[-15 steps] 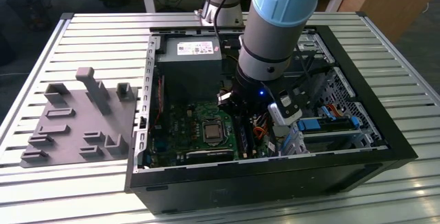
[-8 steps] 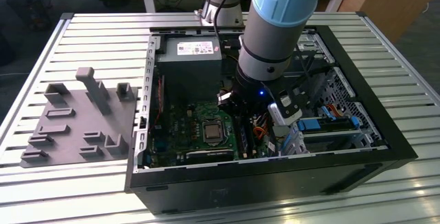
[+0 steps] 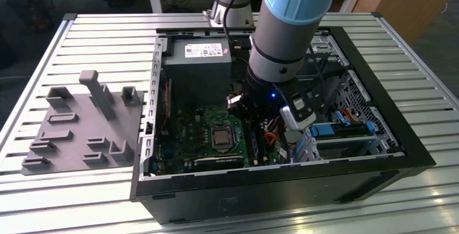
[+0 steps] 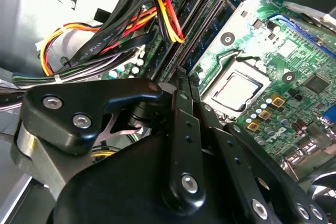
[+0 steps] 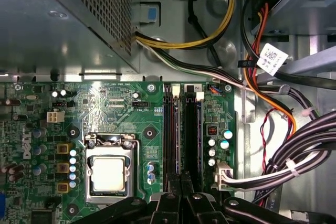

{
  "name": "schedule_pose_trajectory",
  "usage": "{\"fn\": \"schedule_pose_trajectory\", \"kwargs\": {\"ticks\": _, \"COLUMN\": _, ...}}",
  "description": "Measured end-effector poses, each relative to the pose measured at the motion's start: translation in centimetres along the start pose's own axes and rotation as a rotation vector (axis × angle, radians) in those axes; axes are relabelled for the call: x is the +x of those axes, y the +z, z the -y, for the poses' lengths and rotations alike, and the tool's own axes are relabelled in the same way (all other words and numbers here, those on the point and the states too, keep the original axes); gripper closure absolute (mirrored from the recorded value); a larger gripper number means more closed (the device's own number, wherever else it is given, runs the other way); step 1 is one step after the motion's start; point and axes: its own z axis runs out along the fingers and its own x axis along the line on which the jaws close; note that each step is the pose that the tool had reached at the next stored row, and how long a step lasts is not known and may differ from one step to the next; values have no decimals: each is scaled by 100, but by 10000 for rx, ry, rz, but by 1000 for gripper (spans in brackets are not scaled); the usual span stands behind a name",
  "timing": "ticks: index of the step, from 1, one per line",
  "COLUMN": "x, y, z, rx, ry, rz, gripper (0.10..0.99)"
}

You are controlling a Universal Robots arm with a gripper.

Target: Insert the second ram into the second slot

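First wrist view looks down past my jaws [image 5: 181, 190] onto a green motherboard [image 5: 121, 108]. The black tips sit close side by side, but I cannot tell whether they are pinching anything or merely resting together. Straight ahead of the tips run two long memory slots [image 5: 171, 129], parallel and just beside each other. Along the slot farther from the processor socket [image 5: 107, 174] lies a dark bluish strip, which I take to be the ram stick [image 5: 192, 129]; it lines up with my jaws, though I cannot see whether the tips touch it. The socket, with its pale metal lid, lies to one side of the jaws. On the other side is a bundle of black cables [image 5: 304, 150] with red and orange wires among them. Beyond the slots, well apart from the tips, is the grey perforated power supply [image 5: 79, 19].

In the second wrist view my jaws [image 4: 184, 90] point at the same slots, with yellow and red wires [image 4: 168, 17] looping just beside them.

In the exterior view my arm [image 3: 287, 40] reaches down into the open computer case [image 3: 373, 158], which lies on the slatted metal bench [image 3: 93, 35]. A grey tray of holders [image 3: 79, 132] sits outside the case, far from my jaws.
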Motion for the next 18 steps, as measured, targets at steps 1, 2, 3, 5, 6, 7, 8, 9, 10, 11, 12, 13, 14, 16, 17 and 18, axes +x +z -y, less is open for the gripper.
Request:
{"fn": "schedule_pose_trajectory", "kwargs": {"ticks": 1, "x": 0, "y": -2, "z": 1, "rx": -9, "ry": 0, "rz": -1, "gripper": 969}}
{"fn": "schedule_pose_trajectory", "kwargs": {"ticks": 2, "x": 0, "y": -4, "z": 1, "rx": -41, "ry": -1, "rz": -2, "gripper": 969}}
{"fn": "schedule_pose_trajectory", "kwargs": {"ticks": 3, "x": 0, "y": -5, "z": 1, "rx": -101, "ry": -4, "rz": -3, "gripper": 969}}
{"fn": "schedule_pose_trajectory", "kwargs": {"ticks": 5, "x": 0, "y": -4, "z": 1, "rx": -262, "ry": -9, "rz": -6, "gripper": 969}}
{"fn": "schedule_pose_trajectory", "kwargs": {"ticks": 6, "x": 0, "y": -5, "z": 3, "rx": -321, "ry": -11, "rz": -7, "gripper": 969}}
{"fn": "schedule_pose_trajectory", "kwargs": {"ticks": 7, "x": 0, "y": -7, "z": 6, "rx": -384, "ry": -13, "rz": -9, "gripper": 969}}
{"fn": "schedule_pose_trajectory", "kwargs": {"ticks": 8, "x": 1, "y": -8, "z": 9, "rx": -439, "ry": -15, "rz": -11, "gripper": 969}}
{"fn": "schedule_pose_trajectory", "kwargs": {"ticks": 9, "x": 1, "y": -5, "z": 10, "rx": -462, "ry": -14, "rz": -8, "gripper": 969}}
{"fn": "schedule_pose_trajectory", "kwargs": {"ticks": 10, "x": 0, "y": -2, "z": 11, "rx": -466, "ry": -14, "rz": -8, "gripper": 969}}
{"fn": "schedule_pose_trajectory", "kwargs": {"ticks": 11, "x": 0, "y": 1, "z": 13, "rx": -466, "ry": -14, "rz": -8, "gripper": 969}}
{"fn": "schedule_pose_trajectory", "kwargs": {"ticks": 12, "x": -1, "y": 4, "z": 15, "rx": -465, "ry": -15, "rz": -8, "gripper": 969}}
{"fn": "schedule_pose_trajectory", "kwargs": {"ticks": 13, "x": 0, "y": 6, "z": 17, "rx": -463, "ry": -15, "rz": -8, "gripper": 969}}
{"fn": "schedule_pose_trajectory", "kwargs": {"ticks": 14, "x": 0, "y": 7, "z": 18, "rx": -461, "ry": -14, "rz": -9, "gripper": 969}}
{"fn": "schedule_pose_trajectory", "kwargs": {"ticks": 16, "x": 0, "y": 8, "z": 19, "rx": -461, "ry": -15, "rz": -9, "gripper": 969}}
{"fn": "schedule_pose_trajectory", "kwargs": {"ticks": 17, "x": 1, "y": 8, "z": 21, "rx": -461, "ry": -15, "rz": -9, "gripper": 969}}
{"fn": "schedule_pose_trajectory", "kwargs": {"ticks": 18, "x": 0, "y": 8, "z": 22, "rx": -461, "ry": -15, "rz": -9, "gripper": 969}}
